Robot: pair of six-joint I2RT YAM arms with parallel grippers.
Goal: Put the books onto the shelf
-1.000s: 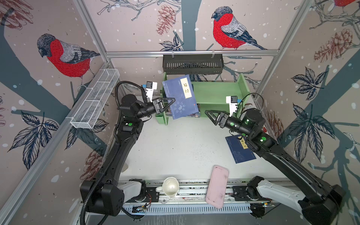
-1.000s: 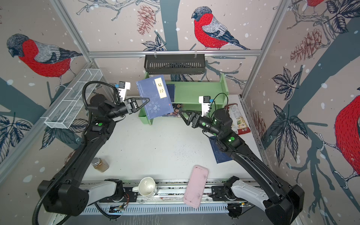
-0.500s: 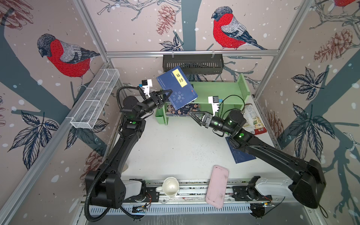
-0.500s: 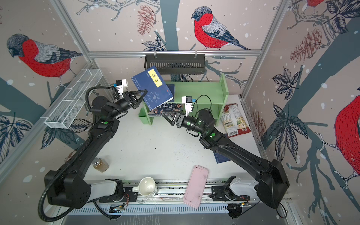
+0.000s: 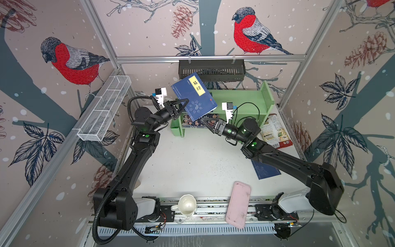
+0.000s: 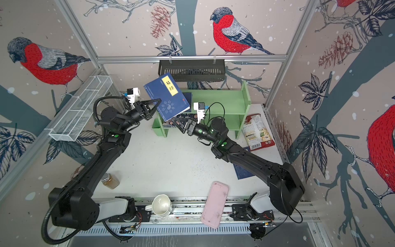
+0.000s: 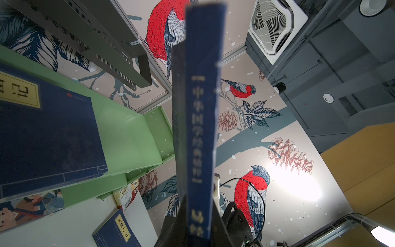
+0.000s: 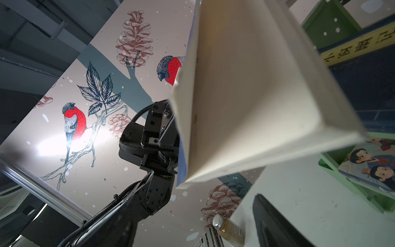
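Note:
My left gripper [image 5: 184, 103] [image 6: 157, 102] is shut on a navy book [image 5: 194, 96] [image 6: 166, 96] with a yellow label. It holds the book tilted in the air over the left end of the green shelf [image 5: 241, 98] [image 6: 218, 98]. In the left wrist view the book's spine [image 7: 201, 128] stands between the jaws. My right gripper [image 5: 205, 123] [image 6: 176, 124] is open and empty just below the held book, in front of the cartoon book [image 5: 190, 120] [image 8: 374, 166] on the lower tier. A second navy book [image 7: 47, 132] lies on the shelf's top. Another book [image 5: 267, 171] lies on the table under the right arm.
A black slotted basket [image 5: 211, 70] hangs on the back rail above the shelf. A white wire basket [image 5: 104, 111] lines the left wall. A snack bag [image 5: 274, 130] lies right of the shelf. A pink tray [image 5: 238, 205], a mug [image 5: 187, 206] and a spice jar [image 6: 110, 181] sit near the front.
The left gripper has raised and tilted the navy book higher over the shelf's left end. The right gripper has swung left to a spot under that book; the left has barely moved since, but the right is still moving left.

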